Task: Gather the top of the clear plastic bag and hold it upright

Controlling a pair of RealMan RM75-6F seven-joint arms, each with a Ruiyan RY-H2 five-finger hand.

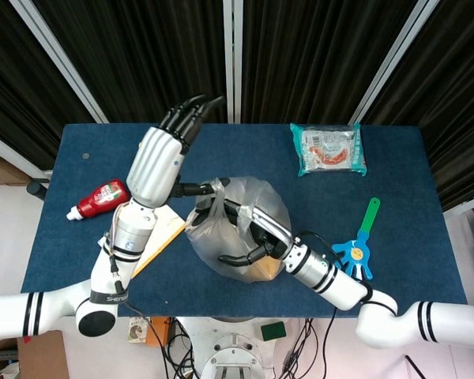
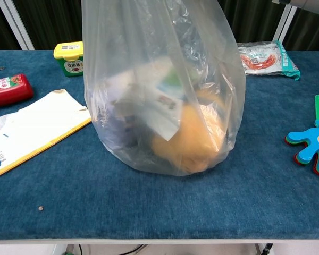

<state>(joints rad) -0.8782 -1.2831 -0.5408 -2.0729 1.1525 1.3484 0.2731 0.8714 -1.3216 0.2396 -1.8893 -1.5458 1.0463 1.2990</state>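
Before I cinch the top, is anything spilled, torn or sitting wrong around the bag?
Nothing stands out. The clear plastic bag stands upright on the blue table with its contents inside and no visible tear. The booklet, red bottle and hand-shaped clapper lie apart from it. The right hand is at the bag top; the left hand is raised beside it.
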